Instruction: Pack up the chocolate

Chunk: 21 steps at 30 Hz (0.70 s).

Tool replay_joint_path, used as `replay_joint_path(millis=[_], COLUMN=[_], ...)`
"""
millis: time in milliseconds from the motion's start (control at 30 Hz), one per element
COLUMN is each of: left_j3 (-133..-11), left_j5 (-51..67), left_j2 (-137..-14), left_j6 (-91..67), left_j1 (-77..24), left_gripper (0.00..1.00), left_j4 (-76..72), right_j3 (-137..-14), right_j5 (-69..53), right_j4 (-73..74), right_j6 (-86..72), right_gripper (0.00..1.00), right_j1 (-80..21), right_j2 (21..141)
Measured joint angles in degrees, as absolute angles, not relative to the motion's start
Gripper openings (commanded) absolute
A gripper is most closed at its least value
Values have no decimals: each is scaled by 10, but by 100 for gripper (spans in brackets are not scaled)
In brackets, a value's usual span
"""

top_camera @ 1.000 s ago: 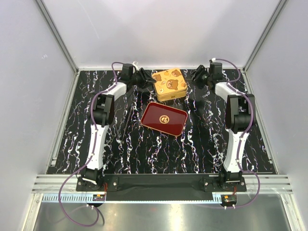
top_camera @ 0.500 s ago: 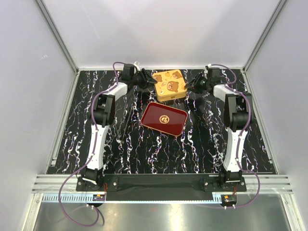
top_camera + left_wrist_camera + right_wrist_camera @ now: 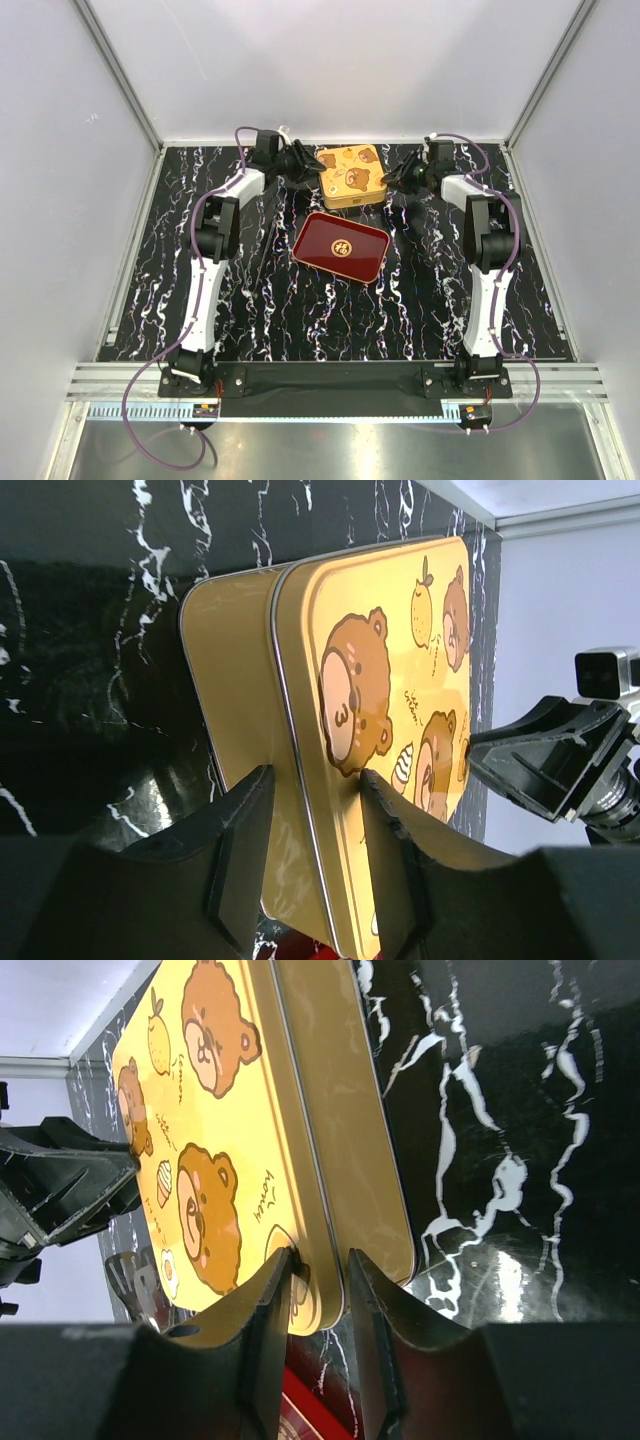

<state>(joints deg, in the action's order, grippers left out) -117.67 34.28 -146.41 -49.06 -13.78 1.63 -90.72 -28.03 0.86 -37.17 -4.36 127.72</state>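
Chocolate isn't in sight, likely sealed under the lid of the gold tin [image 3: 350,176], which sits squarely between the arms. Left gripper [image 3: 312,780] is clamped on the lid's near-left edge, right gripper [image 3: 318,1257] clamped on the opposite edge. Both are equally close, so the lift goes straight up.

Gold bear tin [image 3: 352,176], red tray [image 3: 341,246] nearby, black marbled table [image 3: 300,310]

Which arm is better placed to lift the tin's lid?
Probably right: the right gripper pinches only the lid at its rim, near a corner, while the left gripper spans lid and side wall of the tin, better for holding it down.
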Motion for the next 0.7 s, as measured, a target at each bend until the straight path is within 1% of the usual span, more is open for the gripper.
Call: replay_joint_path(millis=[133,200,267,400,433,567,633,700], left_j3=[-1178,-1180,-1180,-1180,-1180,-1180,-1180,-1180], left_j5=[343,343,344,347,348,357,364,371], left_j2=[-1464,-1464,-1464,-1464,-1463,-1462,-1461,-1461], left_j6=[-491,-490,-489,-490,-491,-499,-509,-515], left_j1=[-133,-131,-128,-122,-121,-117,-117,-117], left_gripper=[45,47,48,49,49,49,48,47], left_j4=[17,20,20,16,14,-1,-11,-24], right_j3=[-904,-905,-917,-963,-978,-1055,-1099,-1134], right_j5=[-277,-275,-268,-255,-256,-303,-339,-369], right_j4=[8,15,38,93,99,86,42,2], right_j6=[-379,-380,-379,-367,-364,-372,-392,-415], right_gripper=[45,47,48,36,27,7,5,5], right_j1=[-50,-50,-46,-43,-41,-36,-35,-37], right_j2=[1277,1277,1277,1277,1277,1286,1308,1335])
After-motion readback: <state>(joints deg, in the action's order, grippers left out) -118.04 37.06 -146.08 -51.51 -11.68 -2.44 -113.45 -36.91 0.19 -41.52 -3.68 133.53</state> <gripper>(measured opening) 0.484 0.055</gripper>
